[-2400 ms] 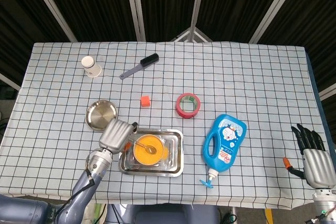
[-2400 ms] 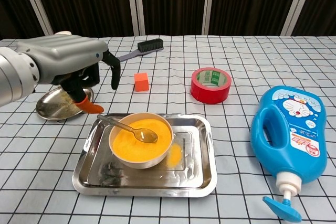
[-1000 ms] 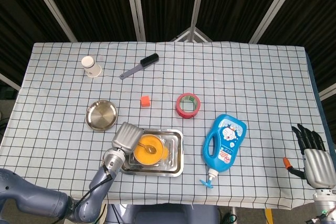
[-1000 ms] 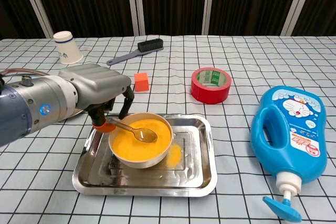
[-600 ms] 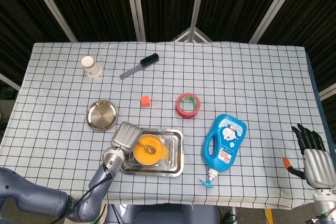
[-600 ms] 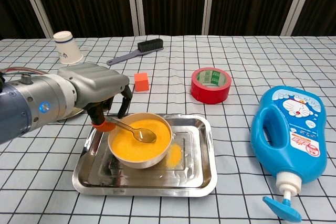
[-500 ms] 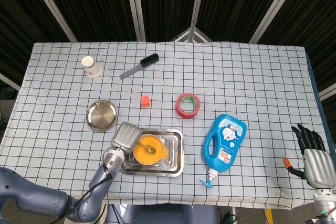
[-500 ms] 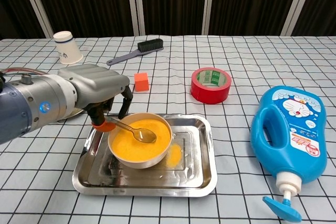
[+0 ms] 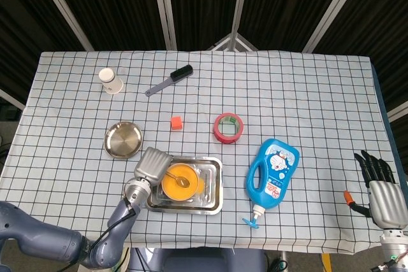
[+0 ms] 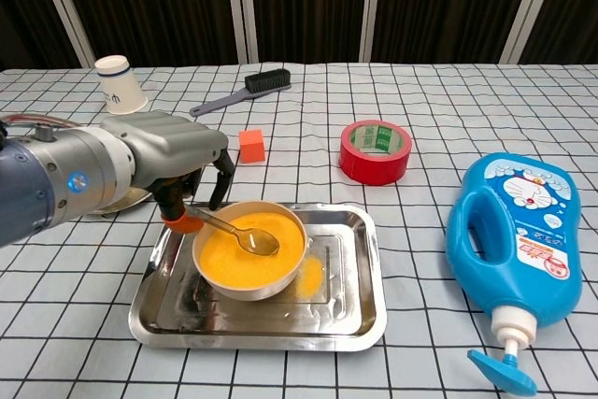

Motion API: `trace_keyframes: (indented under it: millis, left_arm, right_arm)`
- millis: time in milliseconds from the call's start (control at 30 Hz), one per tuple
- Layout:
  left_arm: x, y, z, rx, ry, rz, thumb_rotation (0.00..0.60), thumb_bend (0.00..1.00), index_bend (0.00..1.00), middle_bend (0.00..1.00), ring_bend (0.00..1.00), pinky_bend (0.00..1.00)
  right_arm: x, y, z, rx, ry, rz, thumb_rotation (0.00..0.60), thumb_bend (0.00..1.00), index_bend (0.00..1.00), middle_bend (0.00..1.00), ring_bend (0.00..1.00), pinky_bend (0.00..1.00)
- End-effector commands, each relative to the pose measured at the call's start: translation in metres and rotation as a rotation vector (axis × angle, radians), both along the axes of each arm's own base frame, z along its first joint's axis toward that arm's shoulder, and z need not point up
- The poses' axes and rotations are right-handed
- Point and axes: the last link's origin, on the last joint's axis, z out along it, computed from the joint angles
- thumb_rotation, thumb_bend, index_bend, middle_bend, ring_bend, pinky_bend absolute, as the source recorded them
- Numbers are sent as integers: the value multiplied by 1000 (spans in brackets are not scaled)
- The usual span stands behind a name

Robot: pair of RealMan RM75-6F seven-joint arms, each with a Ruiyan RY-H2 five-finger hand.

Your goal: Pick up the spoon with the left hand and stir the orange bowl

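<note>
The orange bowl (image 10: 234,266) sits in a steel tray (image 10: 360,310) near the table's front edge. A metal spoon (image 10: 245,235) lies in the bowl, its handle sticking out over the left rim. My left hand (image 10: 168,161) is at the bowl's left side and pinches the handle's end between its orange-tipped thumb and dark fingers. In the head view the same left hand (image 9: 152,164) covers the tray's left end beside the bowl (image 9: 182,189). My right hand (image 9: 382,195) hangs at the table's right front corner, fingers spread, holding nothing.
A blue detergent bottle (image 10: 523,231) lies right of the tray. Behind the tray are a red tape roll (image 10: 376,150), an orange cube (image 10: 250,145), a brush (image 10: 245,89) and a paper cup (image 10: 119,84). A small steel dish (image 9: 123,139) sits behind my left hand.
My left hand came down to the spoon's handle and closed on it. In the last second the bowl and spoon hardly moved.
</note>
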Motion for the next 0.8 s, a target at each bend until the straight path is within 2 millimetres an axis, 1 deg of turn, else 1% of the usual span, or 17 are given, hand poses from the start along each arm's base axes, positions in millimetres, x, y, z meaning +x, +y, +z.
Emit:
trace_keyframes:
  millis: [33,367,700,800]
  left_arm:
    - [0,-1,-1,-3,0,-1,600,458,491,1000,992,1000]
    - [1,-1,-3,-6,1,1,600,495,506,1000,992,1000]
    - [-1,0,-3,-10,12,10,600,495,505,1000,992,1000]
    - [-1,-1,-4,-11,12,7,600,497,522,1000,992,1000]
  right_arm:
    - [0,0,0,0,0,0,600,380,0,0,0,0]
    - [0,0,0,-1,-2,1,600,379,0,0,0,0]
    - [0,0,0,-1,-2,1,600,379,0,0,0,0]
    - [0,0,0,-2,-2,1,600,379,0,0,0,0]
